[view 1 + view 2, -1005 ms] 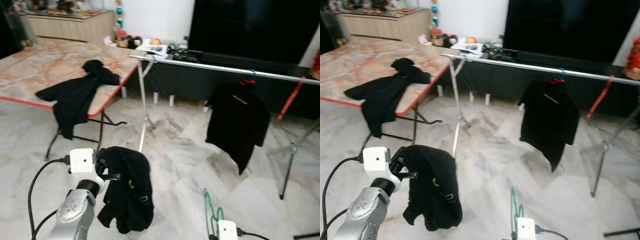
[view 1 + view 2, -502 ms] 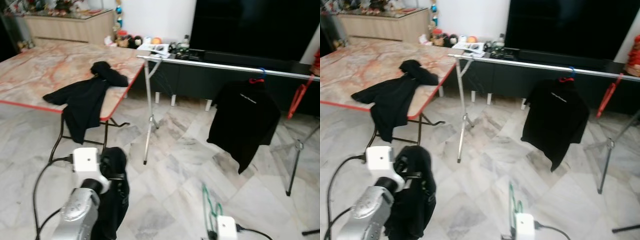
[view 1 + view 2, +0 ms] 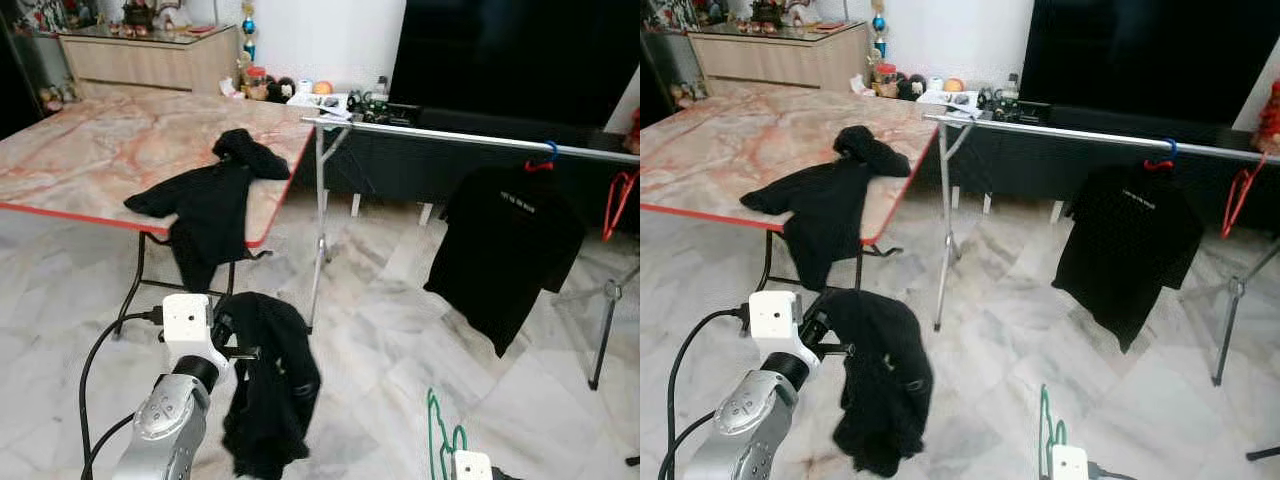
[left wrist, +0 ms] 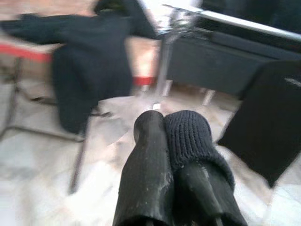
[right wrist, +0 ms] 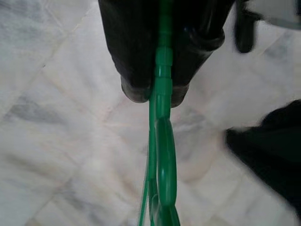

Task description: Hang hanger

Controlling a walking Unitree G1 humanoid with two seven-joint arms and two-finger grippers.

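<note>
L pincer [image 4: 171, 141] clamped on black garment [image 3: 270, 385]; R pincer [image 5: 155, 92] clamped on green hanger [image 5: 162, 174], w/ clothes rail [image 3: 470, 137] ahead.

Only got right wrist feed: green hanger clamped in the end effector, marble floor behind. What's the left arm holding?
Observer: The left end effector is shut on a black knit garment, which dangles beside the arm.
Operator: Where's the rail?
Observer: A silver clothes rail stands ahead, across the floor, beside the marble table.
Operator: Anything on it already?
Observer: A black T-shirt hangs there on a red hanger with a blue hook; an empty red hanger hangs further right.
Operator: And the table?
Observer: Another black garment is draped over its edge.
</note>
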